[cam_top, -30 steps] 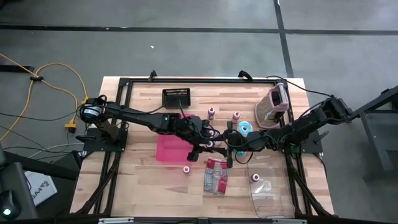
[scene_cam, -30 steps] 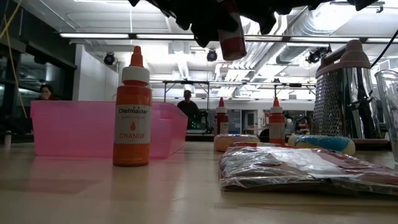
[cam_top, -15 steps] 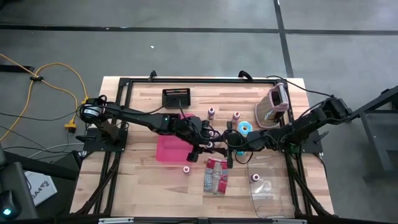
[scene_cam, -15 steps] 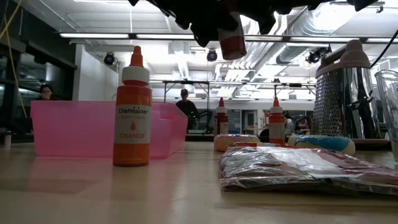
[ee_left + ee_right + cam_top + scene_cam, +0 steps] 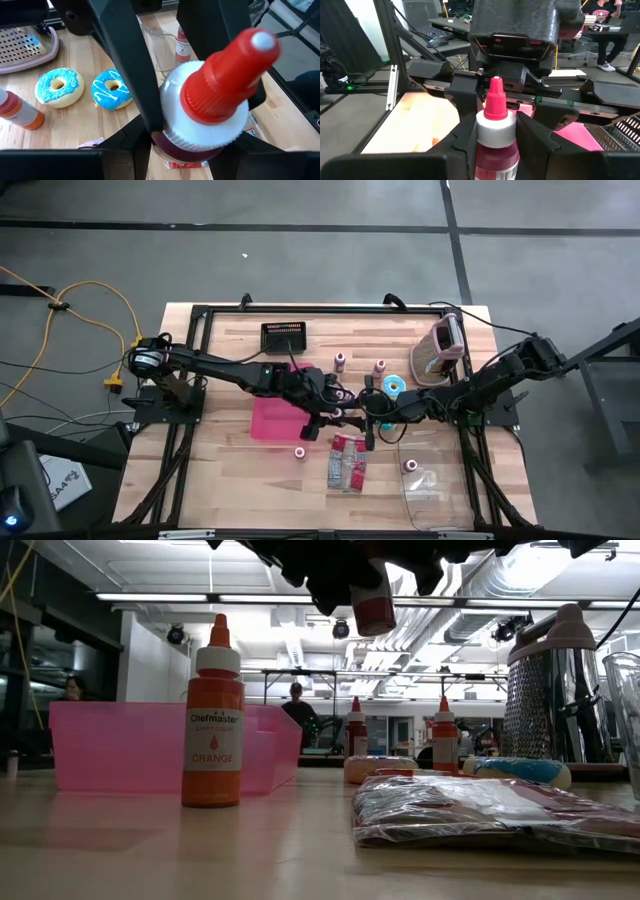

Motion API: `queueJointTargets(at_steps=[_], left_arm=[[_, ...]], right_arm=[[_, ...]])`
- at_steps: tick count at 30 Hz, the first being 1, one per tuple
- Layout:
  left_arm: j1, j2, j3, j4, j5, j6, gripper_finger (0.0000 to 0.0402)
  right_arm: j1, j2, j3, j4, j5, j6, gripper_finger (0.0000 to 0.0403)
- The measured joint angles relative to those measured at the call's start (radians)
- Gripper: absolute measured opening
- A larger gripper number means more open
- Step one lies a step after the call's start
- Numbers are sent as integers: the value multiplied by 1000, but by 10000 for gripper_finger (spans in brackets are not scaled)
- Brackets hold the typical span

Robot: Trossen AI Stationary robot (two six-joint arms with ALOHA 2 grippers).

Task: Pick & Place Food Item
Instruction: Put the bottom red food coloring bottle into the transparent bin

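A small bottle of red liquid (image 5: 495,145) with a white collar and a red cap (image 5: 227,75) hangs upright in the air over the middle of the table. In the low view only its lower end (image 5: 372,602) shows under the dark hands. My left gripper (image 5: 192,150) and my right gripper (image 5: 495,150) meet there from opposite sides, each shut on the bottle. Two blue-iced doughnuts (image 5: 58,87) (image 5: 112,90) lie flat on the wood beyond it. A pink bin (image 5: 270,420) stands on the table's left half. My left gripper pinches the bottle's body just under the white collar (image 5: 167,142) between its two fingers, slanting down from the table's left. The bottle stands upright, cap up, clear of the table. My right gripper has the bottle's body (image 5: 496,162) between its two fingers (image 5: 462,142), coming about level from the table's right. Its fingers sit on either side, below the white collar. How far back the bottle reaches cannot be seen.
An orange bottle (image 5: 212,720) stands near the bin's front. A foil packet (image 5: 346,462) lies under the hands. Small bottles (image 5: 340,361) (image 5: 380,366) (image 5: 408,466), a grater (image 5: 442,350), a clear cup (image 5: 425,482) and a black tray (image 5: 283,336) stand around.
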Motion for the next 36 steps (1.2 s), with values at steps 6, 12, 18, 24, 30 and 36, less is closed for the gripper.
queueJointTargets(at_steps=[6,12,18,24,30,36], left_arm=[[0,0,0,3,-3,4,187],[0,0,1,4,-3,3,218],[-5,0,2,3,1,0,221],[-19,0,2,0,-1,1,221],[-26,0,2,0,-1,0,221],[-26,0,2,0,-1,-9,221]], right_arm=[[1,0,0,-1,-2,0,95],[1,0,0,-7,-3,0,95],[33,-15,0,-32,24,0,94],[103,-77,0,-111,151,11,94],[221,-157,0,-209,336,75,94],[387,-208,0,-305,611,160,94]])
